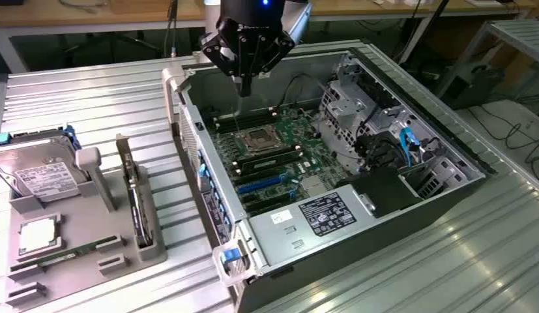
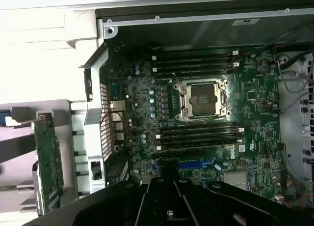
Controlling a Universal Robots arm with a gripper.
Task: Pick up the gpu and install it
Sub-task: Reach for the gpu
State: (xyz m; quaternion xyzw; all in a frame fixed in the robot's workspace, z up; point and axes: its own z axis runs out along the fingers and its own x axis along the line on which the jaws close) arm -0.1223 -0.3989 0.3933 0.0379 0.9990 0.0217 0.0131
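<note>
Closed, empty hand (image 1: 244, 90) above the motherboard (image 1: 282, 160), apart from the gpu (image 1: 137, 207)

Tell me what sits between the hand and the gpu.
In the exterior view, the open case's side wall and a strip of ribbed table separate the hand from the gpu standing in its holder.

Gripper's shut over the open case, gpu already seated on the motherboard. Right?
Not quite. The gripper is shut over the open case, but the gpu is not seated on the motherboard. It stands on edge in the grey holder outside the case, on the exterior view's left. The exterior view shows it.
</note>
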